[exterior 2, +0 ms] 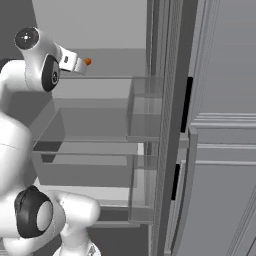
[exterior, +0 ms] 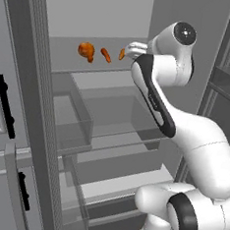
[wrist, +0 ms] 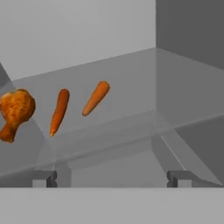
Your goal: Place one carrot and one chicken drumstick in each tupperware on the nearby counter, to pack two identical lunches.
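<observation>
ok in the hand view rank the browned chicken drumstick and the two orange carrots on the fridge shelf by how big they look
1. Browned chicken drumstick, bulkiest, though partly cut off by the frame edge.
2. The two orange carrots, left and right: look alike, too close to rank.

A smooth white arm [exterior: 203,144] with rounded, thick segments, dark grey bands at the joints, a long black strip along one link, a round dark cap with a small pale ring on the upper joint, two small dark fingertips [wrist: 44,178]
</observation>
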You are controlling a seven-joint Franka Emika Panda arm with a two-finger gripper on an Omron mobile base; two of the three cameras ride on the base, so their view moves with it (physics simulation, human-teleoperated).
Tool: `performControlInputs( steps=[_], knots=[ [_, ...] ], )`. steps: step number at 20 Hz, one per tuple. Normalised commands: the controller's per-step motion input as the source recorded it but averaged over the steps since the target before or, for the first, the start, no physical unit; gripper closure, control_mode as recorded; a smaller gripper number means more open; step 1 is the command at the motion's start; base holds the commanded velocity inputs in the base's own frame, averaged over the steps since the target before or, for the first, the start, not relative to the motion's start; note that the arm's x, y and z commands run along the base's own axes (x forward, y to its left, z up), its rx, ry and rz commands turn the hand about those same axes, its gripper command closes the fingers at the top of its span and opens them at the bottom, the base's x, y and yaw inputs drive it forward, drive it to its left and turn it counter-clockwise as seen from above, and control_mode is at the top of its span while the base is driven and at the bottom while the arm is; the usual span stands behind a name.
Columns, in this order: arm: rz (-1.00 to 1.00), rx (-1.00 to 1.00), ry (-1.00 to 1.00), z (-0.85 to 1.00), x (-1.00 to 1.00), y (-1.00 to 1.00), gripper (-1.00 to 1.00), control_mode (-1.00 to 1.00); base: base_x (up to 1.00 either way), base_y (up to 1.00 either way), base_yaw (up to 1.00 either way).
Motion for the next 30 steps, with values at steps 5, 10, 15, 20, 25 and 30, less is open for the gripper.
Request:
performControlInputs(
  steps=[5, 10, 15, 20, 25, 30],
  knots=[
    [0.0, -0.01, 0.0, -0.24, 0.77, 0.23, -1.0, -1.0, 0.0, 0.0, 0.0],
    [0.03, -0.01, 0.01, -0.03, 0.81, 0.19, -1.0, -1.0, 0.0, 0.0, 0.0],
    [0.01, 0.0, 0.0, -0.04, 0.62, 0.0, -1.0, -1.0, 0.0, 0.0, 0.0],
    [0.0, 0.0, 0.04, -0.09, 0.25, 0.0, -1.0, -1.0, 0.0, 0.0, 0.0],
    [0.0, 0.0, 0.07, -0.11, 0.16, 0.0, -1.0, -1.0, 0.0, 0.0, 0.0],
    [0.0, -0.03, 0.01, -0.18, 0.36, 0.09, -1.0, -1.0, 0.0, 0.0, 0.0]
  ],
)
